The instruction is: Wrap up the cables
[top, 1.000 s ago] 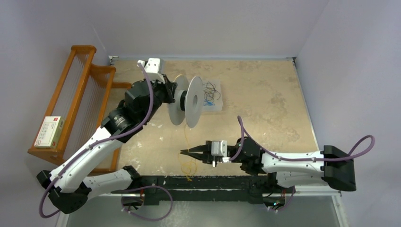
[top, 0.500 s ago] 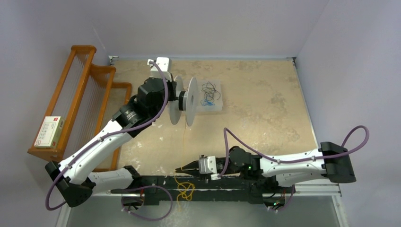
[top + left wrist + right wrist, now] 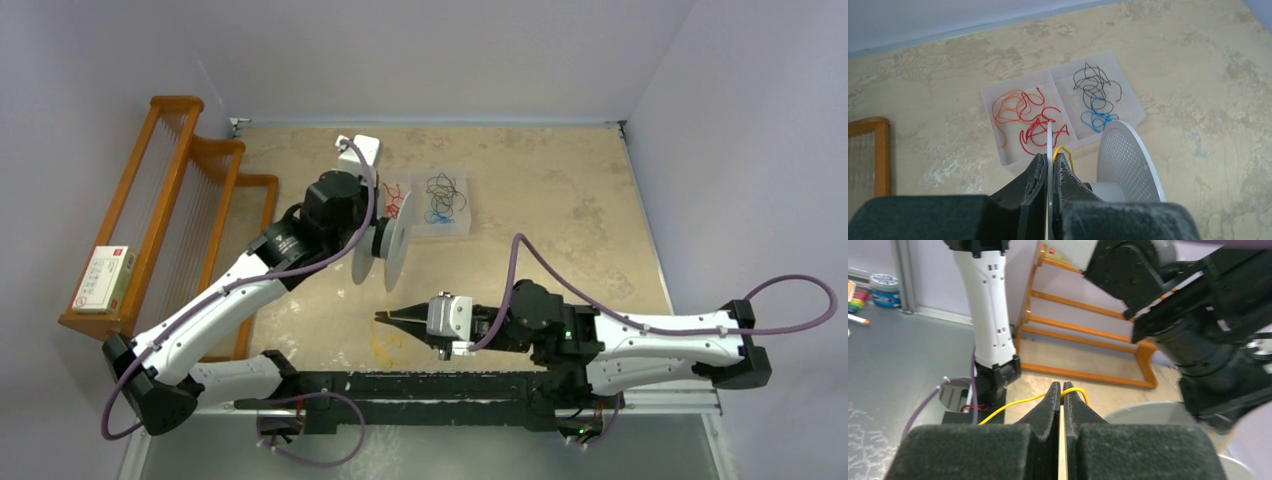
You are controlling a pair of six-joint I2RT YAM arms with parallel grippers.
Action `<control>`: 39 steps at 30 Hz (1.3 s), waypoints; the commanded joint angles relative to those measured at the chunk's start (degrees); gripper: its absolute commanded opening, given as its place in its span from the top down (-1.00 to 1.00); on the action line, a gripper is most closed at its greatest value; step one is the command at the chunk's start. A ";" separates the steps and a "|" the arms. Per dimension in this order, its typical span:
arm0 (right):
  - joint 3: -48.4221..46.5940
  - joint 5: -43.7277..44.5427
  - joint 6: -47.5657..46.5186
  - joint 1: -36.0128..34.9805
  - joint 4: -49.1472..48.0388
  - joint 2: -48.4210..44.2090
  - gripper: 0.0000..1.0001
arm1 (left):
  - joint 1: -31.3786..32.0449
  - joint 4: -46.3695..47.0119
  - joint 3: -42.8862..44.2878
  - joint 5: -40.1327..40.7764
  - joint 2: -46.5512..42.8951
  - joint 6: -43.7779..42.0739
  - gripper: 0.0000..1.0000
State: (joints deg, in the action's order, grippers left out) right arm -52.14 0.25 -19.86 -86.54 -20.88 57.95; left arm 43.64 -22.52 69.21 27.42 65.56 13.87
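The right gripper (image 3: 384,318) is clenched on a yellow cable (image 3: 1020,401) near the worktop's (image 3: 560,200) near edge. The white spool (image 3: 392,246), its flange clamped in the left gripper (image 3: 1049,161), lies just beyond toward the far edge, so the strand probably runs near-to-far. The wrist views show the pinch and a yellow end at the hub, while the overhead view barely shows the strand.

Left claw (image 3: 378,238) grips the white spool (image 3: 396,256); right claw (image 3: 383,318) pinches a yellow cable (image 3: 384,344).
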 commanded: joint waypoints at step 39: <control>-28.47 39.73 1.62 -0.56 51.90 -7.65 1.00 | 10.89 -4.07 -4.61 -37.41 -14.11 -17.69 1.00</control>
State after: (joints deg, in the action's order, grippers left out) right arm -79.09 31.94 -20.56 -86.74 31.97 52.56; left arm 54.46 -26.96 61.93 -2.52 53.89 -2.24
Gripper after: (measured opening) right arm 0.008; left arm 0.031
